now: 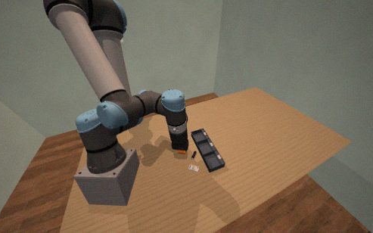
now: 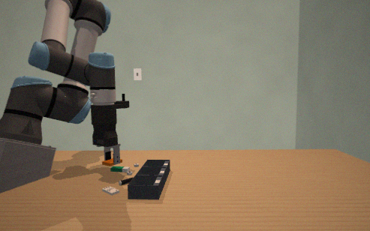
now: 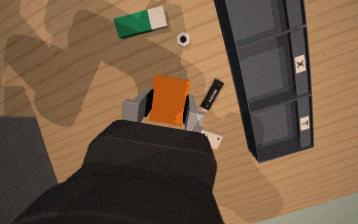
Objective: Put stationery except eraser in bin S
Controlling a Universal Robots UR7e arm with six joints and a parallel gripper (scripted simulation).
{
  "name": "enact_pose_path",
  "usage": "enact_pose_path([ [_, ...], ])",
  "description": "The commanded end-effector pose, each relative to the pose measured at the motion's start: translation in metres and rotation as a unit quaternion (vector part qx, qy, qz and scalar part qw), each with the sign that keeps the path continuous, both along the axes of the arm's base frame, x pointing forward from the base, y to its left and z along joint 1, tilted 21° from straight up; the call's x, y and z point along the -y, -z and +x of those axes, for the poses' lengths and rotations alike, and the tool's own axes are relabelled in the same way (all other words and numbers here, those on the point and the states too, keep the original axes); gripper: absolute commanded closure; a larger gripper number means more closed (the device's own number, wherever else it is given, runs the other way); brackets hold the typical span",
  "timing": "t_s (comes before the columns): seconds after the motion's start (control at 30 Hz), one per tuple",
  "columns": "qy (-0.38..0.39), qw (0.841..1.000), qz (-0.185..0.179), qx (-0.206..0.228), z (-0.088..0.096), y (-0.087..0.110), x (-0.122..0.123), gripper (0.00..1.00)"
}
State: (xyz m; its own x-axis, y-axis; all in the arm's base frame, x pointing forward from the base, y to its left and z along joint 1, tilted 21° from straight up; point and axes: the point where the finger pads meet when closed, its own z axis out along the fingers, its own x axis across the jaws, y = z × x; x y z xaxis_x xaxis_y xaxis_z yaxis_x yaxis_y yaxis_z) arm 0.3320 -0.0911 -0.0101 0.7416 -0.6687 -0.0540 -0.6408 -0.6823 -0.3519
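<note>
My gripper [image 1: 180, 150] [image 2: 112, 156] [image 3: 169, 100] is shut on a flat orange block [image 1: 181, 152] [image 2: 112, 162] [image 3: 169, 98] and holds it low over the table, left of the bin row. The dark row of three bins [image 1: 216, 167] [image 2: 145, 191] [image 3: 300, 44] lies to the right; the labels X [image 3: 301, 64] and T [image 3: 304, 123] show in the wrist view, and the S label is out of sight. A green and white eraser [image 2: 119, 169] [image 3: 141, 21] lies beyond the gripper. A black stick [image 1: 194, 154] [image 2: 125, 181] [image 3: 212, 94] lies between the gripper and the bins.
A small metal nut [image 2: 129, 172] [image 3: 183, 38] lies near the eraser. A small white plate [image 1: 194, 168] [image 2: 110, 190] [image 3: 212, 138] lies to the left of the bins. The robot's grey base [image 1: 106, 183] [image 2: 10, 165] stands at the left.
</note>
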Motion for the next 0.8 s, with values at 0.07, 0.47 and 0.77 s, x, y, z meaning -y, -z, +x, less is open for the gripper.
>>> enact_pose_path([
  [0.07, 0.0, 1.0, 0.001, 0.0, -0.001, -0.003, 0.001, 0.3],
  [0.47, 0.0, 1.0, 0.001, 0.0, 0.005, -0.004, -0.001, 0.3],
  [0.77, 0.0, 1.0, 0.001, 0.0, 0.055, -0.019, -0.013, 0.3],
])
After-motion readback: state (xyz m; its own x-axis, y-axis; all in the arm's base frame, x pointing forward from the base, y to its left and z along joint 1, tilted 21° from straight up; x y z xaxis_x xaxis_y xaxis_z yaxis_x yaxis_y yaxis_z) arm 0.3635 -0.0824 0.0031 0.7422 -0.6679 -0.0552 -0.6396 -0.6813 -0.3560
